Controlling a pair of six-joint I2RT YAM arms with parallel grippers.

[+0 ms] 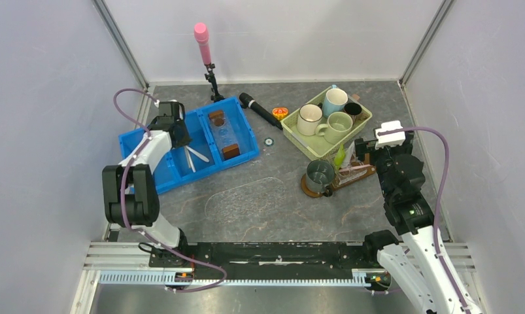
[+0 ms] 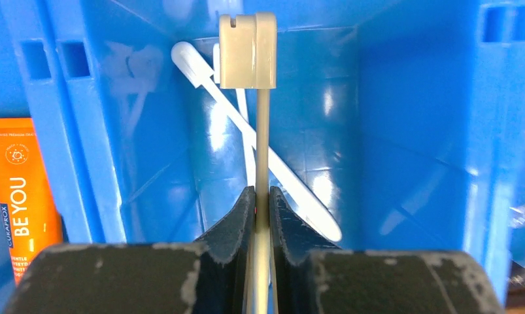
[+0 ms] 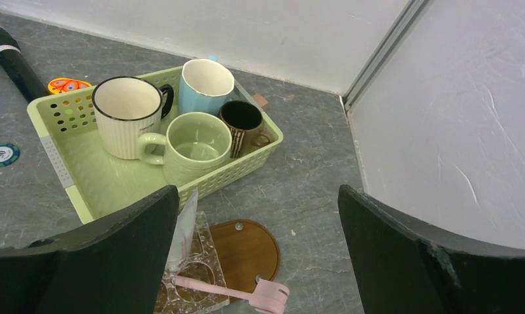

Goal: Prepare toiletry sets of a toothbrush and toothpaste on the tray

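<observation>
Left claw (image 2: 262, 199): clamped together on the thin stem of a cream toothbrush (image 2: 247, 51), capped head pointing away from the wrist, inside a compartment of the blue bin (image 2: 410, 131) at the far left of the desk (image 1: 259, 203).
Why that grip: a pinch low on the stem keeps the brush in line with the fingers, probably so it can be carried across and set down on the tray. Whether it has left the bin floor cannot be told.
Right claw (image 3: 257, 196): fingers wide apart, holding nothing, poised over the near right of the desk above the tray (image 3: 246, 252), apparently on standby.
Tray: dark wooden board, near right, just in front of the green basket (image 3: 109, 186). It carries a grey mug (image 1: 320, 175) and a pink toothbrush (image 3: 233, 291). A green tube (image 1: 340, 157) stands just beside them.
Toothbrushes, counted: four. One is clamped, two white toothbrushes (image 2: 279, 173) lie crossed in the same compartment, and one pink is on the tray.
Tubes, counted: three. An orange tube (image 2: 24, 196) is in the neighbouring compartment, and the green one and a white one are by the tray.
Mugs, counted: five. The cream mug (image 3: 125, 118), blue mug (image 3: 207, 78), green mug (image 3: 197, 147) and dark mug (image 3: 243, 118) are upright in the basket, and the grey one is on the tray.
Progress, judged: one set looks laid out, a second brush just picked.
</observation>
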